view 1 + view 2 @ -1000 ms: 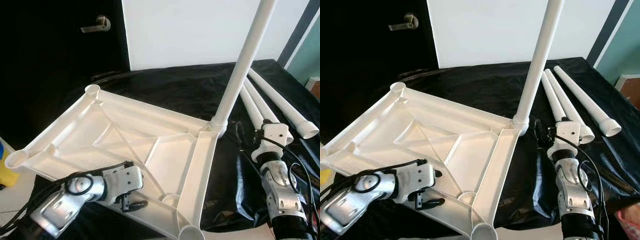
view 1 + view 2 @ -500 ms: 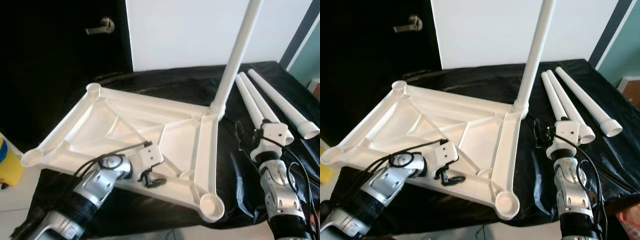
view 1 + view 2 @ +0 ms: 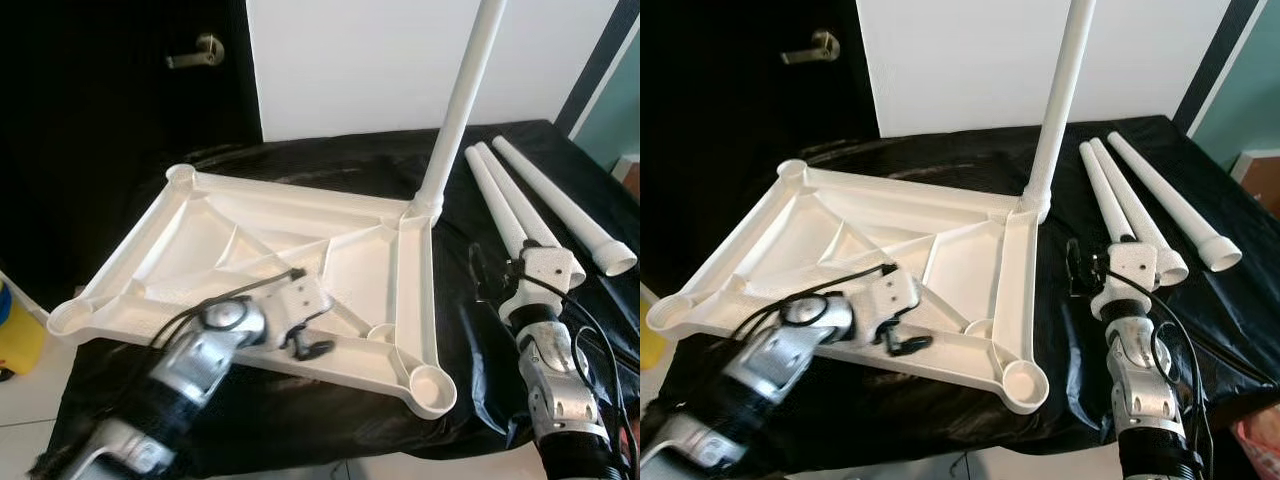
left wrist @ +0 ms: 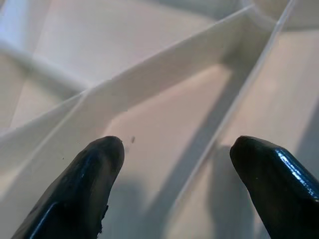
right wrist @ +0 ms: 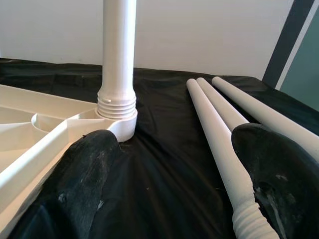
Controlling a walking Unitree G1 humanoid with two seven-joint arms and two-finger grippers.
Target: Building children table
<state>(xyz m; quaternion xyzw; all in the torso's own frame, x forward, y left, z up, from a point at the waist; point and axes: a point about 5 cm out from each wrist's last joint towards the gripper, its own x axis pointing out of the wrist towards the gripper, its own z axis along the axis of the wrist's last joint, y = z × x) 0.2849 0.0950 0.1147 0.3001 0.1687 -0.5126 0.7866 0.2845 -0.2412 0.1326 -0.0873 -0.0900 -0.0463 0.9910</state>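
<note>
Black sheet (image 3: 330, 170): a glossy, wrinkled black cover lay over the work surface and carried every part of the table.

Tabletop (image 3: 210, 245): a white plastic top lay upside down on the black sheet, ribbed underside facing up. Raised ribs ran diagonally from the corners toward the middle, and each corner had a round socket. The near right socket (image 3: 432, 384) was open and unfilled.

Mounted leg (image 3: 462, 100): one white tube stood upright in the far right corner socket of the tabletop, its threaded collar seated at the base, and rose past the top edge of the head views.

Loose legs (image 3: 520, 205): three white tubes lay side by side on the black sheet to the right of the tabletop, apart from it, threaded ends toward the robot.

Left gripper (image 3: 305, 340): the left arm reached in from the near left, its wrist over the near edge of the tabletop. The black fingers (image 4: 94, 164) were spread apart over a rib on the underside, gripping nothing.

Right gripper (image 5: 179, 164): the right arm rose from the near right beside the loose legs. Its fingers (image 5: 94, 169) were spread wide, holding nothing, pointed toward the base of the mounted leg and the loose legs.

Door handle (image 3: 195, 52): a metal lever sat on the dark door behind the table.
</note>
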